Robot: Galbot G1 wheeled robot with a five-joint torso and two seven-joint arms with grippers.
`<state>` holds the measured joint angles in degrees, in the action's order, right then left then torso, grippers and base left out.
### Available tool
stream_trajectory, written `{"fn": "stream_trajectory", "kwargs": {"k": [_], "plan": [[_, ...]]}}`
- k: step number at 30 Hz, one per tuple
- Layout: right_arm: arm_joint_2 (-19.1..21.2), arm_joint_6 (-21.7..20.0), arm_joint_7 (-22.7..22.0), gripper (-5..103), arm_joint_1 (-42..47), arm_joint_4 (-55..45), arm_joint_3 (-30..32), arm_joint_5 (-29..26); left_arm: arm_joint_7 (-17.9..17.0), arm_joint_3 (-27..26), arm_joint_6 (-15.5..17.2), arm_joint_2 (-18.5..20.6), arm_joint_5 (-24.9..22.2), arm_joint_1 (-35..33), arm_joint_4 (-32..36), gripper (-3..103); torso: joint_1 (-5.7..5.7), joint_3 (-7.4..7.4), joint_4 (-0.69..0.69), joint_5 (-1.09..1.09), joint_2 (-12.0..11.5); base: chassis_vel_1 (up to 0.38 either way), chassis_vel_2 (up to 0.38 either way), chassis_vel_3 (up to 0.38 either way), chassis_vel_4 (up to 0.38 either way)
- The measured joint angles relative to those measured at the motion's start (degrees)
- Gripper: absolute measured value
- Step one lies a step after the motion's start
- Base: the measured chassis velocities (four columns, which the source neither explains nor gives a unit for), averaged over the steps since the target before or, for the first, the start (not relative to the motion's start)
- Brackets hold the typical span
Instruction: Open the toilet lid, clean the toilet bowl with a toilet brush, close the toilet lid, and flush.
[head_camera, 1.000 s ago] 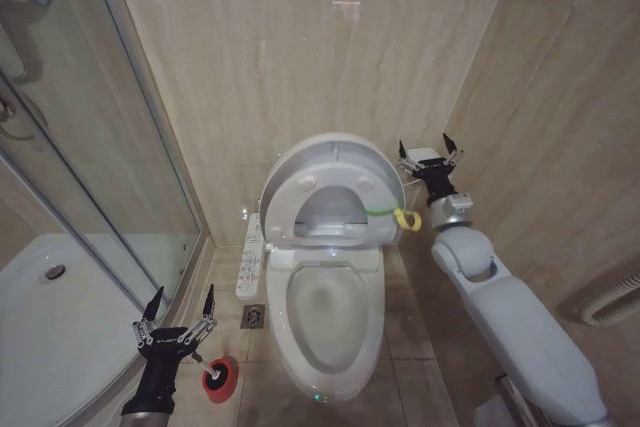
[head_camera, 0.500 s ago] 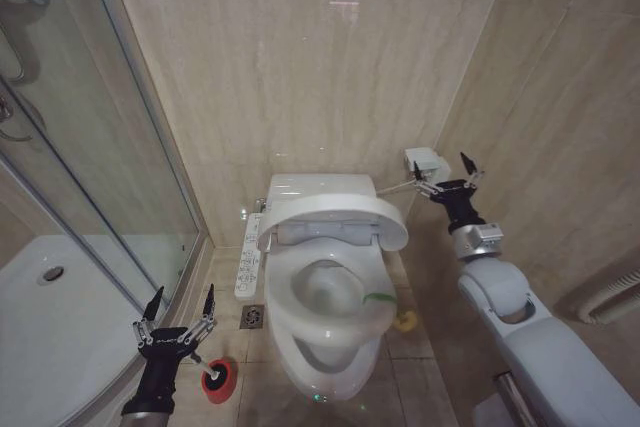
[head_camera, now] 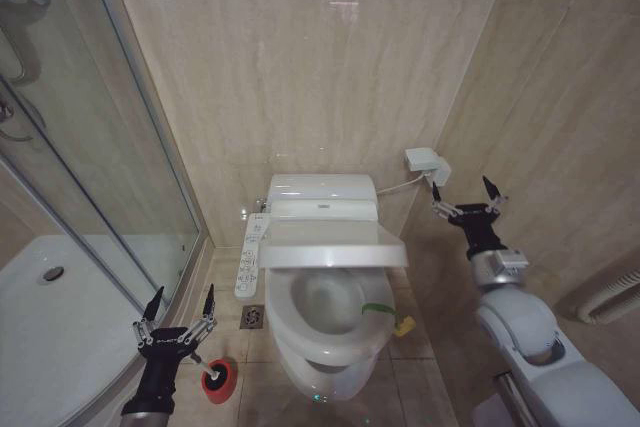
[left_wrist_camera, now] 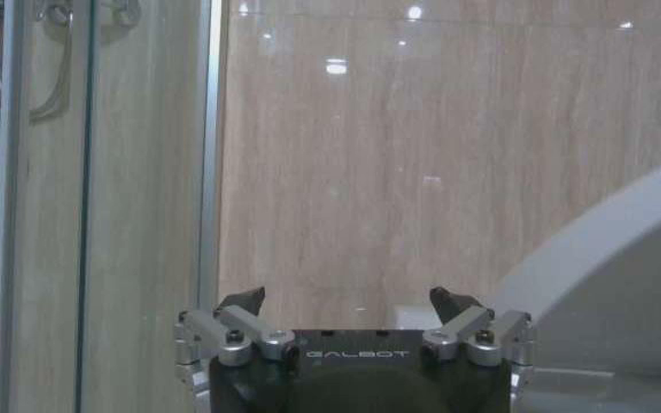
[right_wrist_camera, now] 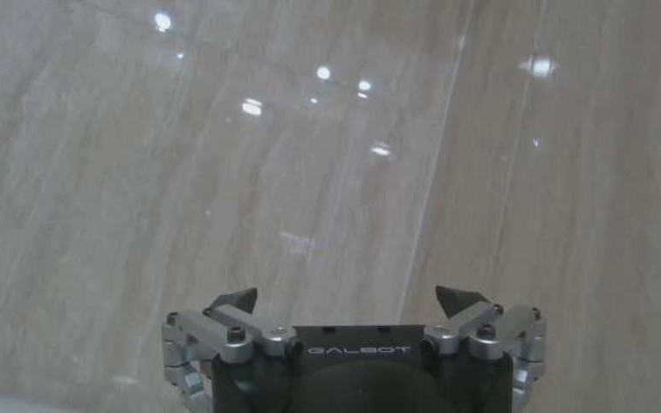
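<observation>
**Lid Partway Down, Flush Left**

The toilet lid (head_camera: pixel 330 245) was seen hanging half-lowered over the toilet bowl (head_camera: pixel 325 322). The toilet brush (head_camera: pixel 215 379) was stowed on the floor beside the spread, empty left gripper (head_camera: pixel 180 299). The right gripper (head_camera: pixel 464 187), likewise released, was held clear by the wall. Closing and flushing were judged outstanding.

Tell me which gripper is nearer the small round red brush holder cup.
Left. The left gripper hangs open just above and beside the red holder cup; the right gripper is open far across the toilet, by the side wall.
</observation>
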<state>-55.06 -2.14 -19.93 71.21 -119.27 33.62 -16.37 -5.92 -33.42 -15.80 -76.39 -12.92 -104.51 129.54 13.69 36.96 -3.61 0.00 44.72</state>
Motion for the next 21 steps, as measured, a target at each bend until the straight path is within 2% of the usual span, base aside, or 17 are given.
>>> {"fn": "stream_trajectory", "kwargs": {"k": [11, 21], "plan": [[-3.5, -1.8, -1.5, 100, 8.6, -6.4, 2.4, 1.1, 0.0, 0.0, 0.0, 0.0, 0.0, 0.0, 0.0, 97, 0.00, 0.00, 0.00, 0.00, 0.0, 0.000, 0.000, 0.000, 0.000], [-6.8, -0.8, -0.2, 100, 15.1, -9.3, 4.5, 4.0, 0.0, 0.0, 0.0, 0.0, 0.0, 0.0, 0.0, 97, 0.00, 0.00, 0.00, -0.01, 0.0, 0.000, 0.000, 0.000, 0.000]]}}
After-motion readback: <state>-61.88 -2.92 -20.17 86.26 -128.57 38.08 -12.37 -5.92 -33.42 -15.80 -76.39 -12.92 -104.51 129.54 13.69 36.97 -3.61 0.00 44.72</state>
